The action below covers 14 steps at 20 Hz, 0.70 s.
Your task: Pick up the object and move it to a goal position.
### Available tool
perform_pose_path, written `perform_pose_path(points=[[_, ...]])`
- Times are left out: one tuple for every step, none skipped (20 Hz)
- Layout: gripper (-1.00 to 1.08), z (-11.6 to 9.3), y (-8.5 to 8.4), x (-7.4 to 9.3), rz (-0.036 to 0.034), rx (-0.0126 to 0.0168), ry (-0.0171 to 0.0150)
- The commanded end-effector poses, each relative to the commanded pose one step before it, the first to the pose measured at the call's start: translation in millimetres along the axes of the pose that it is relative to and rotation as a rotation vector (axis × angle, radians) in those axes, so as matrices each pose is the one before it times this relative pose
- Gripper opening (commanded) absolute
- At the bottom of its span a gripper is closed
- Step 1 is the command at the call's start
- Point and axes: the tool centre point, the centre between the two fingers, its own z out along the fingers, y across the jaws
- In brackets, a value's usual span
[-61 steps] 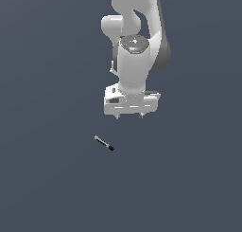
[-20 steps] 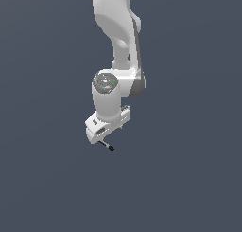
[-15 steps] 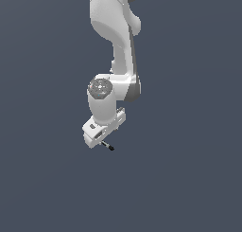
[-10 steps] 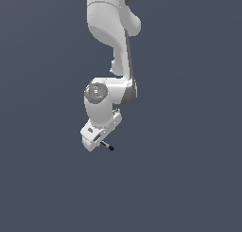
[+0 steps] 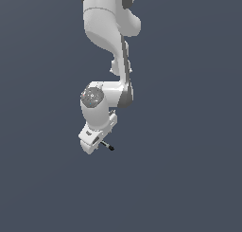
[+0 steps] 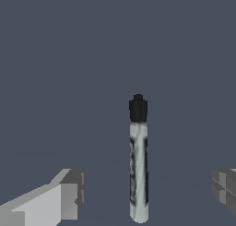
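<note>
Bent low over a plain dark grey floor (image 5: 189, 179): 1 white Panda arm (image 5: 108, 32), its gripper (image 5: 94, 142) right down at the pen-like stick (image 5: 108, 146). In the exterior view, only the black tip and a short stretch of grey shaft showing, poking out toward the exterior view's right from under the gripper body; the rest hidden behind it. In the wrist view, the stick (image 6: 138, 165) lying flat on the floor between the 2 fingers, light grey mottled shaft with the black cap at its far end. Gripper (image 6: 147, 193) spread wide: 1 fingertip (image 6: 69, 195) on 1 side, the other (image 6: 224, 188) on the opposite side (mostly cut off by the picture's edge). Clear floor visible between each finger and the shaft, so nothing clamped and nothing touching. Stick closer to the middle of the gap than to either finger.
</note>
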Motion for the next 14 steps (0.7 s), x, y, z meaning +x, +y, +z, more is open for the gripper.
perform_pose_path(points=[[1.00, 1.13, 0.74, -0.57, -0.00953, -0.00006, 0.00047], [1.00, 0.09, 0.07, -0.11, -0.00049, 0.00002, 0.00001], [1.00, -0.31, -0.30, 0.07, 0.00406, 0.00023, -0.00036], [1.00, 0.36, 0.00, -0.02, 0.00000, 0.00000, 0.00000], [1.00, 1.08, 0.01, -0.07, 0.00000, 0.00000, 0.00000], [1.00, 1.79, 0.02, -0.11, 0.00000, 0.00000, 0.00000], [1.00, 2.47, -0.12, 0.13, -0.00049, -0.00003, 0.00002], [1.00, 3.20, 0.02, -0.21, 0.00000, 0.00000, 0.00000], [1.00, 3.87, -0.19, 0.15, -0.00069, -0.00004, 0.00002], [1.00, 4.56, -0.15, -0.03, -0.00049, -0.00003, 0.00001], [1.00, 5.23, -0.16, -0.08, -0.00049, -0.00003, 0.00001], [1.00, 5.82, -0.17, -0.13, -0.00049, -0.00003, 0.00001], [1.00, 5.44, -0.16, -0.10, -0.00049, -0.00002, 0.00002], [1.00, 4.66, -0.13, -0.03, -0.00049, -0.00003, 0.00002]])
